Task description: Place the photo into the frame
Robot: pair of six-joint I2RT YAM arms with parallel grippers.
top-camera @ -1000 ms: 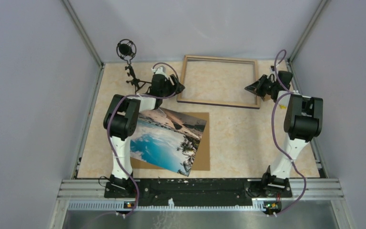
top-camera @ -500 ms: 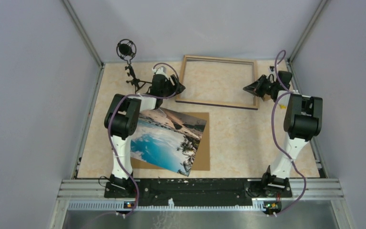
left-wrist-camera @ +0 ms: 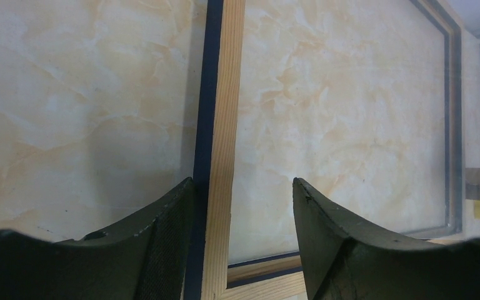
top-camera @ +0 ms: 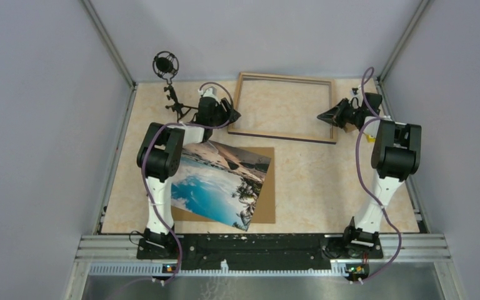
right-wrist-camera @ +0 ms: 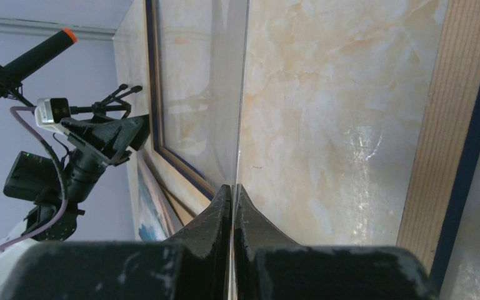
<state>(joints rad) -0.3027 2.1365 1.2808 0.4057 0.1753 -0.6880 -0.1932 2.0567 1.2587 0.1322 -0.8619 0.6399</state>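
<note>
- The frame (top-camera: pixel 282 135) is set at the far middle of the desk (top-camera: pixel 312 181). The photo (top-camera: pixel 219 184) is laid askew on a brown backing board (top-camera: pixel 267 187) at the near left, well apart from the frame, so nothing is fitted yet.
- The left end effector (left-wrist-camera: pixel 244 184) is held half-wide astride the frame's left rail, with one finger just beside the dark blue edge and the other apart from it. If it is closed off-centre, the thin rail can be shoved sideways or twisted rather than gripped.
- The right end effector (right-wrist-camera: pixel 232 187) is pressed fully together on what is judged to be the edge of a clear sheet (right-wrist-camera: pixel 215 94) at the frame's right side. With so slim and slick a hold, the sheet can be let slip, dropped or cracked.
- If the two arms are moved unevenly, the frame can be racked or dragged toward the far wall.
- The glossy photo can be creased when it is lifted flat off the board.
</note>
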